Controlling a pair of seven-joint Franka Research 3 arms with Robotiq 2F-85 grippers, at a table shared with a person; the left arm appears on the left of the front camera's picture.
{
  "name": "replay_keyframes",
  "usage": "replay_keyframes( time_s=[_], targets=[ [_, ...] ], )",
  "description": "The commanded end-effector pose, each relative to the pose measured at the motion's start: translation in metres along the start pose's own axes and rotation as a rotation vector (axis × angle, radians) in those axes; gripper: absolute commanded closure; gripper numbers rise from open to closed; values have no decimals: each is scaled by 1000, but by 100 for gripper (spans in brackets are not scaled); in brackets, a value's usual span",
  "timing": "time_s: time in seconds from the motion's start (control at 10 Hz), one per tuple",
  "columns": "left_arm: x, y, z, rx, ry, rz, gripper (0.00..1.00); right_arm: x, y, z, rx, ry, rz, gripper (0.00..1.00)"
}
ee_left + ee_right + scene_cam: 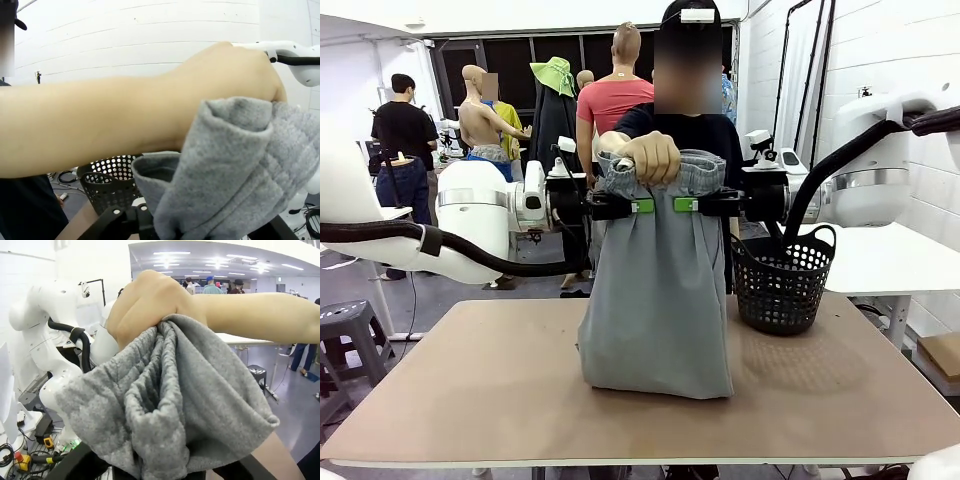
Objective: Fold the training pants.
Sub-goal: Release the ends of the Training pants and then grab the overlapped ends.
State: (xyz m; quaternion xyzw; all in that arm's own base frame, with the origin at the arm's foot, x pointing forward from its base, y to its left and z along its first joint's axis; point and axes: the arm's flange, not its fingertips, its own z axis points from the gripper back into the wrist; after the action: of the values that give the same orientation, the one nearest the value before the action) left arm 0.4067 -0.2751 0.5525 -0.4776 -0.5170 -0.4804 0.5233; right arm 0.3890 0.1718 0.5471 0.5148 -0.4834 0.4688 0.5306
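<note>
The light grey training pants [658,300] hang upright over the table, their lower end resting on it. A person's hand [650,156] bunches the gathered waistband [705,170] from above. My left gripper [638,206] reaches in from the left just below the waistband, and my right gripper [688,205] comes in from the right at the same height. One green pad of each lies on the front of the fabric. In the left wrist view the pants [235,170] fill the gap between my spread fingers. In the right wrist view the pants [170,405] do the same.
A black mesh basket [782,285] stands on the table right of the pants, close to my right arm. The tan table [470,390] has free room at left and front. People stand farther back in the room.
</note>
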Motion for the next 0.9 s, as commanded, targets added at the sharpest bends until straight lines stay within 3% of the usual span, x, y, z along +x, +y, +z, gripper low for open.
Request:
replay_keyframes(
  time_s=[0.0,0.3,0.7,0.8],
  targets=[
    [-2,0,-1,-4,-47,-9,100,8,-7,2,-10,-22,6,100],
    [-2,-2,3,-6,-9,5,100,13,-8,7,-13,-15,22,100],
    [-2,-2,2,6,2,-29,100,10,-12,-1,0,85,56,100],
    [-6,-2,5,-22,12,36,100,5,-4,7,-5,29,18,100]
  ],
)
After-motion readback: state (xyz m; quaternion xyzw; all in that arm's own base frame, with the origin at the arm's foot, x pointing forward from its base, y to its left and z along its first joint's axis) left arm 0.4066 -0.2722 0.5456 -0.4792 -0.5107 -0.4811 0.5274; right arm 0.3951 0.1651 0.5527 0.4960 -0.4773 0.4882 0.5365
